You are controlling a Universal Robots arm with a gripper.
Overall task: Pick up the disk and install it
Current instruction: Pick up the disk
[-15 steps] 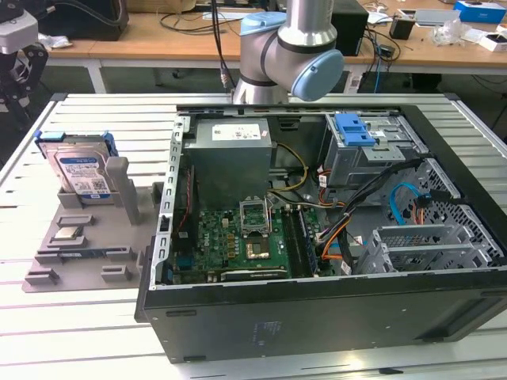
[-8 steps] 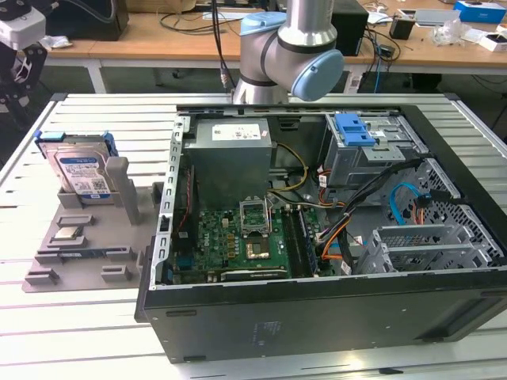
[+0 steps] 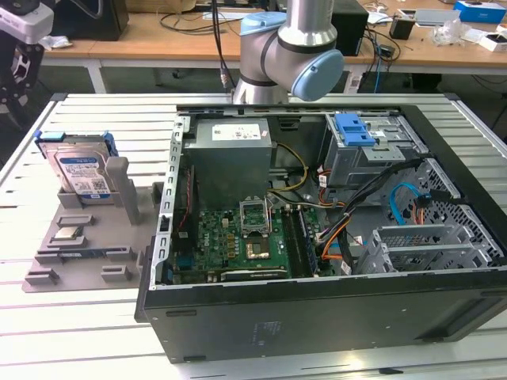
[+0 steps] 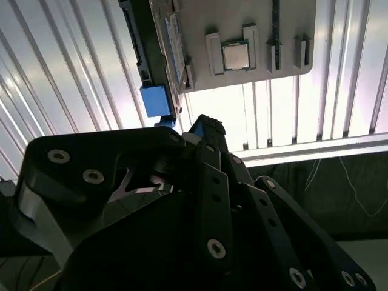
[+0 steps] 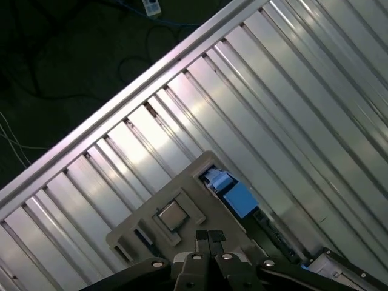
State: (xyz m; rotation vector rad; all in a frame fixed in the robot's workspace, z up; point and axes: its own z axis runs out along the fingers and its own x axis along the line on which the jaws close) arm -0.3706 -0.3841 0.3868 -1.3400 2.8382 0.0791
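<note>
At the counter's far corner on the exterior view's left, the disk stands unpicked in its grey holder.
Nothing's done yet: pick-up and install are both left to you. Your jaws look pressed together on nothing, hovering over the holder, with the disk just beside them, untouched.

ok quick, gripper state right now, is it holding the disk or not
gripper: closed, holding nothing. The disk stands in the grey holder, untouched.
</note>
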